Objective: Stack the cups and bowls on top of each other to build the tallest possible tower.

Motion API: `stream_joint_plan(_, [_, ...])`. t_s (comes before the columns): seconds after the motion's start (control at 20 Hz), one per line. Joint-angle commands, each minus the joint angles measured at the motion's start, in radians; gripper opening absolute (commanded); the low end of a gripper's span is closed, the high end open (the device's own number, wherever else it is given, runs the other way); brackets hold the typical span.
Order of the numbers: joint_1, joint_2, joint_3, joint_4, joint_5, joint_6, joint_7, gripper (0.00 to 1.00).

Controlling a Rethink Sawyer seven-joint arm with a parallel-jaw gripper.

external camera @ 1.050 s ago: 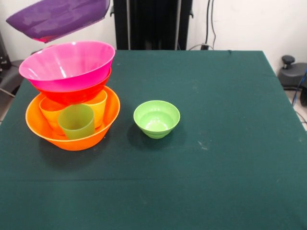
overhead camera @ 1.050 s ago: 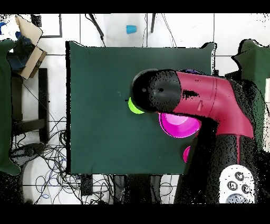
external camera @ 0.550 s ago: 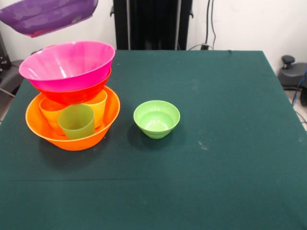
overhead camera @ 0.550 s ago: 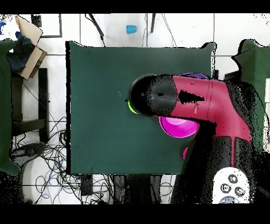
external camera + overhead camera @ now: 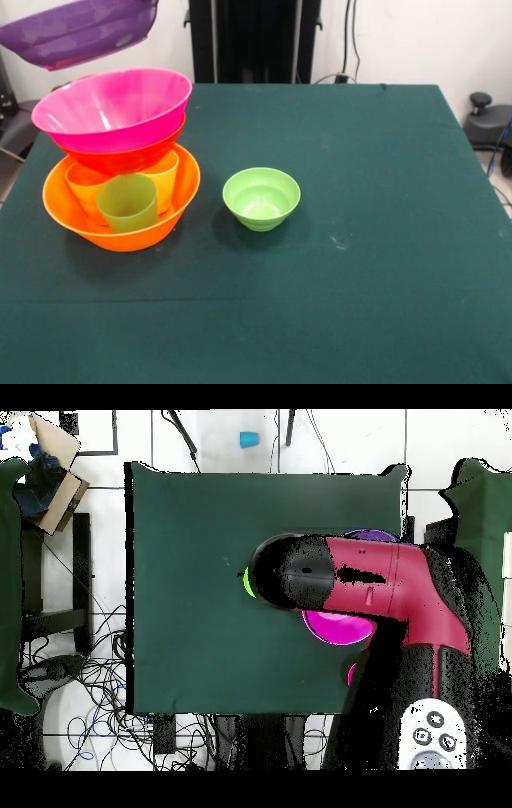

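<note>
So, your tower (image 5: 120, 160) sits at the table's (image 5: 360, 264) left side in the front view: large orange bowl (image 5: 152, 228) as base, an orange cup (image 5: 82, 188), a yellow cup (image 5: 164, 180) and a green cup (image 5: 128, 204) standing inside it, then the red-orange bowl (image 5: 120, 158) resting on the cups with the pink bowl (image 5: 112, 108) nested in it. Purple bowl (image 5: 80, 32) hangs tilted in the air above the tower, up at the left top edge, touching nothing below. Light green bowl (image 5: 262, 198) stands alone, upright, just right of the tower. Overhead, the red arm (image 5: 390, 584) covers most of the stack; a blue cup (image 5: 248, 439) lies on the floor beyond the table. You see no gripper fingers in either view, but they are closed on the purple bowl.
</note>
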Motion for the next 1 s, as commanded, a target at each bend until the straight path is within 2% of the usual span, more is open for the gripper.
stream_joint_plan(0.05, [0.029, 0.055, 0.005, 0.147, -0.045, -0.119, 0.081, 0.00])
stream_joint_plan(0.5, [0.049, 0.080, -0.021, 0.129, -0.053, -0.143, 0.091, 0.00])
stream_joint_plan(0.75, [0.070, 0.097, -0.044, 0.108, -0.057, -0.122, 0.088, 0.00])
stream_joint_plan(1.0, [0.080, 0.105, -0.061, 0.124, -0.052, -0.139, 0.086, 0.00])
